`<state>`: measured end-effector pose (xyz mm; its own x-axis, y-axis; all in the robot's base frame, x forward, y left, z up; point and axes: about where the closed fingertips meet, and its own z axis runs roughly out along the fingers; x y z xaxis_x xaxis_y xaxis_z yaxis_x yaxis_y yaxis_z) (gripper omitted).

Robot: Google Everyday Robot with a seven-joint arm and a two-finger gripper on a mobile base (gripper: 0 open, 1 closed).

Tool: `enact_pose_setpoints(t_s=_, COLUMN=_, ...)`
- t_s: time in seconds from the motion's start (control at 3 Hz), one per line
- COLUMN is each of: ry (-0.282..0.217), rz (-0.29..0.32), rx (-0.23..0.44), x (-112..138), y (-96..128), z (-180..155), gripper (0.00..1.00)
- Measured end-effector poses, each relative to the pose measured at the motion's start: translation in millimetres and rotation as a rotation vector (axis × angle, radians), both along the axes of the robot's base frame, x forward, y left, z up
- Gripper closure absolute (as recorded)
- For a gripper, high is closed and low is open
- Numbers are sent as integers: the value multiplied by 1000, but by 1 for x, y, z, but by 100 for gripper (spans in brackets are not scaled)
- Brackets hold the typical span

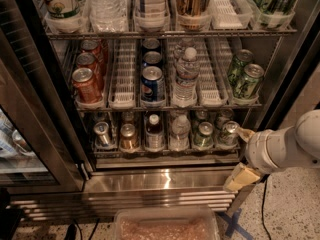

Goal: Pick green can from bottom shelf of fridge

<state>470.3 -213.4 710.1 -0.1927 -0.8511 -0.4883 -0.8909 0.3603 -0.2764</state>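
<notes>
Fridge [165, 181]: the door is seen open, and the racks lie ahead of the gripper, on its inward side.
Bottom shelf [165, 152]: dim wire rack level with the gripper's upper finger; cans and small bottles are kept in lanes.
Arm [285, 146]: it is brought in low from the fridge's right edge, forearm roughly level and wrist turned toward the shelf front.
Gripper [236, 158]: it is held outside the rack at the shelf's right end. The fingers are spread wide, one above the other, and nothing is held. The upper tip is just beside the grey can [229, 132].
Green can [203, 135]: it stands upright at the shelf front, one lane beyond the grey can from the gripper, and is not touched.
Handling: the can is judged light and rigid if full, easily dented if squeezed hard. The smooth wall is probably slippery, more so if chilled and damp.
Hold: the cylindrical wall at mid-height is judged best, below the silver rim.
Clearance: room is limited by the neighbours on both sides, so a narrower opening may be needed.
</notes>
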Motion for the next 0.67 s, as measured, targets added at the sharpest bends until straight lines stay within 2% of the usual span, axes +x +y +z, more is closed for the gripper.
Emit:
enact_pose_setpoints(t_s=0.33, ry=0, rz=0, rx=0, x=0, y=0, z=0, gripper=0)
enact_pose_setpoints(t_s=0.67, ry=-32, rz=-42, rx=56, x=4, y=0, z=-16, gripper=0)
